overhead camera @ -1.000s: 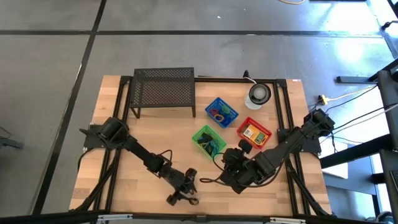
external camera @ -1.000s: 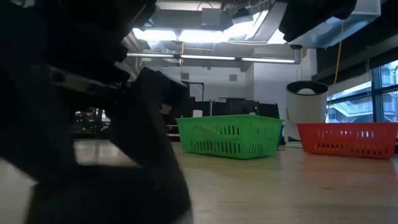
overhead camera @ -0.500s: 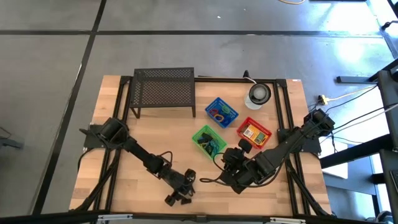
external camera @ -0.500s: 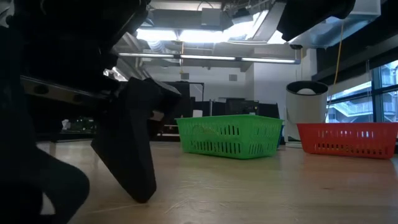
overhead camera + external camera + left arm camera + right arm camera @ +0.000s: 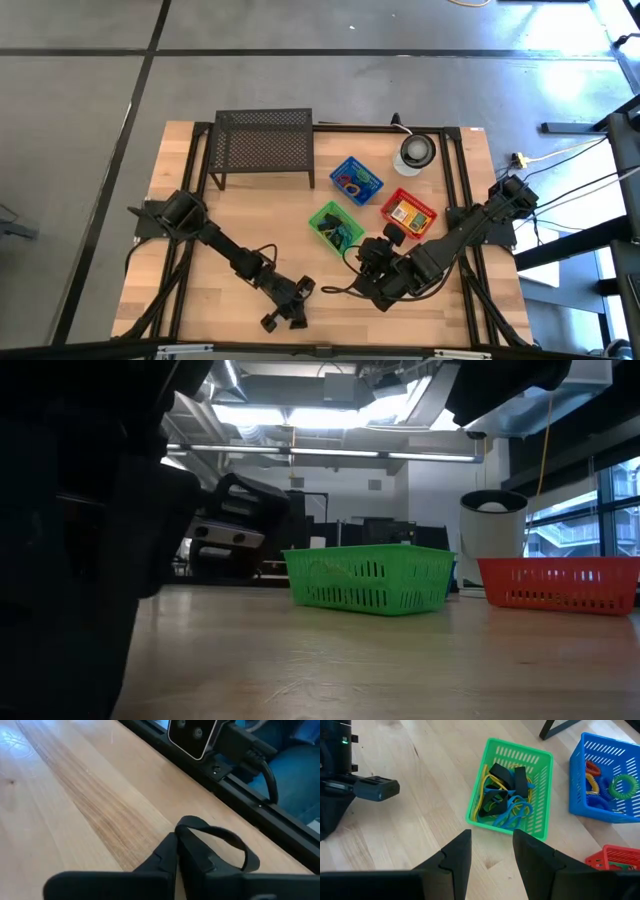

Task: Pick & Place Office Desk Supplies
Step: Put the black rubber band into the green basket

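Wooden table (image 5: 240,205): we're looking down, left gripper (image 5: 283,316) lying low near front edge, right gripper (image 5: 368,252) hovering beside green basket (image 5: 335,225); blue basket (image 5: 356,180), red basket (image 5: 408,214) behind it. Low view: green basket, red basket standing apart. Left wrist: we're seeing fingers (image 5: 190,850) clenched on black band (image 5: 220,837). Right wrist: fingers (image 5: 455,852) standing apart, empty, over table; bands (image 5: 507,805) lying in green basket, loops (image 5: 610,782) in blue.

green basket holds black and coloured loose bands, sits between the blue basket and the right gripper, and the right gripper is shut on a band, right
Not quite. The right gripper is open and holds nothing, as the right wrist view shows. The rest stands: the green basket holds black and coloured bands, near the blue basket.
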Controlling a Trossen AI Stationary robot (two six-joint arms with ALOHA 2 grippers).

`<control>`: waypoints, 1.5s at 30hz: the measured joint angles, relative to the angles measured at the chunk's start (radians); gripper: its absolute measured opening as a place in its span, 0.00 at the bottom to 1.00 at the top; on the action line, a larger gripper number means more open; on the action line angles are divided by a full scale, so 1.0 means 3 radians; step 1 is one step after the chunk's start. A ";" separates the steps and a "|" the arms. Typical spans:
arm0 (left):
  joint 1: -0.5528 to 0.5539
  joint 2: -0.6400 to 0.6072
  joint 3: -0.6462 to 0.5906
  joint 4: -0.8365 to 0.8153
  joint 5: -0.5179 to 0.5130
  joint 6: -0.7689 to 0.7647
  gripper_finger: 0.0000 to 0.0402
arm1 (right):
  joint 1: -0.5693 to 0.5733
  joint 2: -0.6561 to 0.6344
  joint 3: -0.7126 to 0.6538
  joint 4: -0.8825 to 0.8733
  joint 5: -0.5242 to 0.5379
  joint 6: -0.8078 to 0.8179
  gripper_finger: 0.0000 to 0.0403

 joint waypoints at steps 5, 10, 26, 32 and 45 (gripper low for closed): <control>-0.0006 0.0000 0.0000 0.0002 -0.0003 0.0032 0.00 | 0.0000 0.0000 0.0000 0.0000 -0.0011 0.0000 0.36; -0.0009 -0.0018 -0.0006 0.0019 0.0016 0.0116 0.01 | 0.0000 0.0000 0.0000 0.0000 -0.0013 0.0000 0.36; -0.0008 -0.0062 -0.0006 0.0056 -0.0367 0.0589 0.01 | 0.0000 0.0000 0.0000 0.0000 -0.0073 -0.0001 0.36; -0.0006 -0.0383 -0.0006 -0.0155 -0.0604 0.0853 0.00 | 0.0000 0.0000 0.0000 0.0000 -0.0076 -0.0002 0.36; -0.0144 -0.1317 -0.0118 -0.0583 -0.1729 0.1297 0.00 | 0.0068 0.0000 0.0000 0.0002 -0.0088 0.0059 0.36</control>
